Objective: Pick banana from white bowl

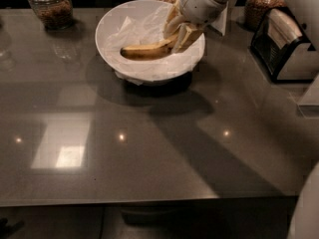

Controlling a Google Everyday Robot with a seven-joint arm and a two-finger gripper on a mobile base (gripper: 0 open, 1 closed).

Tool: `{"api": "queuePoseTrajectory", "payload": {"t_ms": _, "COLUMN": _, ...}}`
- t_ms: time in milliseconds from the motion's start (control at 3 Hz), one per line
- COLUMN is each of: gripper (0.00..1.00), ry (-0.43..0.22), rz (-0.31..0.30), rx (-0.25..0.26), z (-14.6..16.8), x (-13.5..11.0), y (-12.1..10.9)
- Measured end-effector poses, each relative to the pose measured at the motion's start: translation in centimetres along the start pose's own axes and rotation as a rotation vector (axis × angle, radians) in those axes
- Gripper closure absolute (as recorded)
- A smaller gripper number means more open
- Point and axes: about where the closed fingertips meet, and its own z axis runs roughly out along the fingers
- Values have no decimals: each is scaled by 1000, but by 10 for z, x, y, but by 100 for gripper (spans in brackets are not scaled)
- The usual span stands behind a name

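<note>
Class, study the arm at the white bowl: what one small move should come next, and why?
Probably a short straight lift. The pincer is raised above the white bowl and seems closed on the right-hand end of the banana, whose other end points left over the crumpled paper. Raising it further would keep it clear of the rim during any sideways travel.

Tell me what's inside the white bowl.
The white bowl holds crumpled paper; the banana is lifted above it, with the gripper shut on the banana's end. Paper hides the bowl's bottom; the gripper covers that end.
</note>
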Motion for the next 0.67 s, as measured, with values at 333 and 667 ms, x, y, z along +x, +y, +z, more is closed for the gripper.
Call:
{"api": "queuePoseTrajectory", "payload": {"t_ms": 333, "gripper": 100, "ry": 2, "rz": 61, "rx": 68, "z": -33, "x": 3, "y": 15}}
{"api": "queuePoseTrajectory", "payload": {"t_ms": 667, "gripper": 100, "ry": -20, "rz": 63, "rx": 125, "z": -63, "x": -6, "y": 31}}
